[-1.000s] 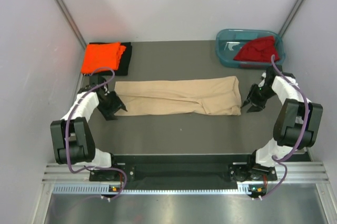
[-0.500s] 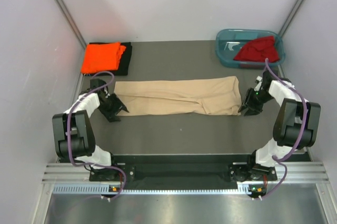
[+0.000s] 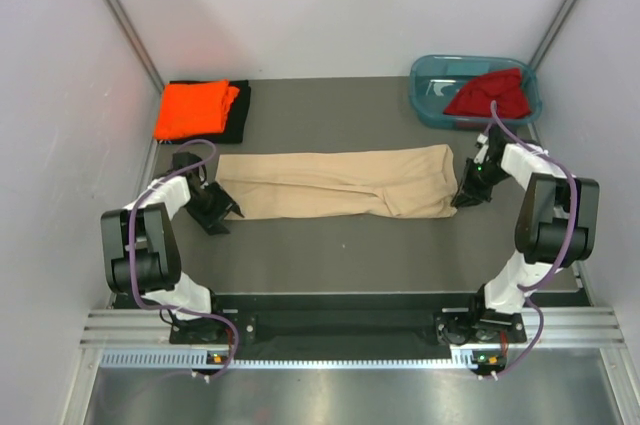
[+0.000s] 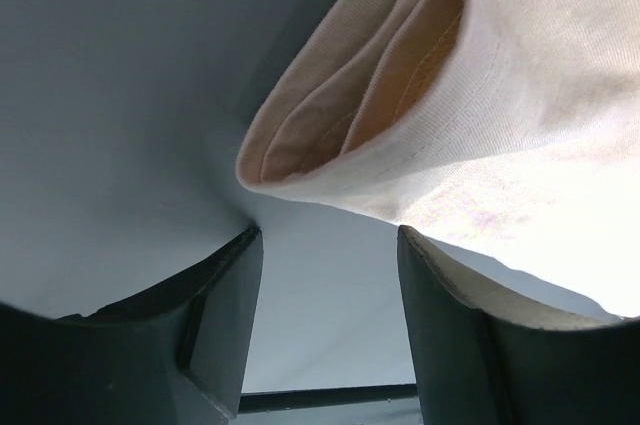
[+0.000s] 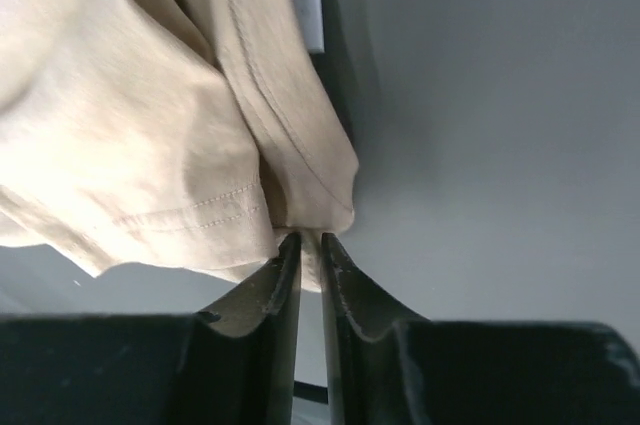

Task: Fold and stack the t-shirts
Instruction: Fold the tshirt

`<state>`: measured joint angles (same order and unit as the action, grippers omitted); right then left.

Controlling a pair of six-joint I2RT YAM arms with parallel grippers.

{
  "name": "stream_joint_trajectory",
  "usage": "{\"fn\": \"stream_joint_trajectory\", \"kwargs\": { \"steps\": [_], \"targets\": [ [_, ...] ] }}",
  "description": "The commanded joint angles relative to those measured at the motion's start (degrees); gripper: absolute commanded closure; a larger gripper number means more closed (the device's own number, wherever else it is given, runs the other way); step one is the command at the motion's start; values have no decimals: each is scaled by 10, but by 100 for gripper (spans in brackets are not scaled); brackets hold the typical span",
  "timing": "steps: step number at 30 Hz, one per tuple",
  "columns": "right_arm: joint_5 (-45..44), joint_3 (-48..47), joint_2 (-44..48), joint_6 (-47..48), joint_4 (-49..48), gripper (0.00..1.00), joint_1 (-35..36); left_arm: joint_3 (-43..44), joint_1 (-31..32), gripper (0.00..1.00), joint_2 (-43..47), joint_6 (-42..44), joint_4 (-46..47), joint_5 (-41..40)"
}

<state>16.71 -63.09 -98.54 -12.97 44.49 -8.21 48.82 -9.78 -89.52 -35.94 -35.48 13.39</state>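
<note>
The beige t-shirt (image 3: 340, 183) lies folded into a long band across the middle of the table. My left gripper (image 3: 228, 207) sits low at its left end. In the left wrist view this gripper (image 4: 328, 237) is open, with the cloth's folded corner (image 4: 480, 145) just ahead of its fingers and over the right one. My right gripper (image 3: 462, 195) is at the band's right end. The right wrist view shows it (image 5: 310, 240) shut on the hem of the beige cloth (image 5: 130, 125). A folded orange t-shirt (image 3: 192, 108) rests on a black t-shirt (image 3: 240, 110) at the back left.
A teal tub (image 3: 425, 80) at the back right holds the crumpled dark red t-shirt (image 3: 487, 95). Grey walls close in the table on the left, right and back. The arms' bases stand at the near edge.
My right gripper has moved in onto the right end of the beige t-shirt and closed on its hem. The left gripper has edged closer to the left end and stays open.
</note>
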Motion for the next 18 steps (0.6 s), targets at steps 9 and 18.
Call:
{"fn": "stream_joint_trajectory", "kwargs": {
  "steps": [9, 18],
  "targets": [
    [-39, -48, 4, 18, -5, 89, 33, 11, -5, 40, -28, 5, 42, -71],
    [-64, -69, 2, 29, 2, 94, 40, 44, -7, 77, -64, 43, 59, -104]
  ]
}}
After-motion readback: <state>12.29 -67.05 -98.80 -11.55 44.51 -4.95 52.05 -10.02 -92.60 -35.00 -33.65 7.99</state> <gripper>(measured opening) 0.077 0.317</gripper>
